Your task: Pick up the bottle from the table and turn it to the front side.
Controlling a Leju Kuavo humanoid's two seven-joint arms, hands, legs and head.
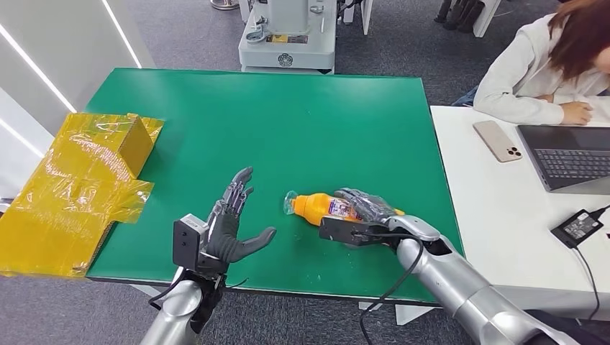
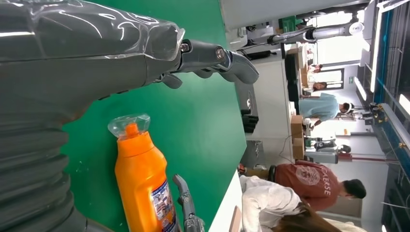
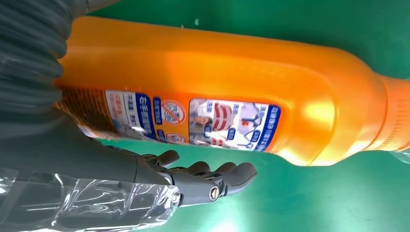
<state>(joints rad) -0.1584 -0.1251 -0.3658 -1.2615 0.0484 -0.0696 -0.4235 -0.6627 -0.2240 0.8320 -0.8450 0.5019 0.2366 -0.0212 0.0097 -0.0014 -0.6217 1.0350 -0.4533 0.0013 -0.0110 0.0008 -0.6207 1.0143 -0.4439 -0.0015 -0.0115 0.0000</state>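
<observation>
Now the orange bottle lies on its side on the green table, near the front edge and a little right of centre, its clear-capped neck pointing toward the left hand. From the head view the right hand lies over the bottle's base end, its fingers stretched along its far side. The right wrist view shows the labelled side of the bottle facing the camera, with the thumb and darker fingers spread alongside it and green table visible between them and the bottle; whether the hand truly grips or merely rests on the bottle cannot be told

The left hand is apart from the bottle, just beside its cap end, palm turned sideways and fingers spread, holding nothing. In the left wrist view the bottle sits near that hand's fingers without touching them

A yellow taped box rests at the table's left edge, well apart from both hands. To the right, on a white desk, lie a phone, a laptop and a black charger, with a seated person in a white top leaning over the desk
</observation>
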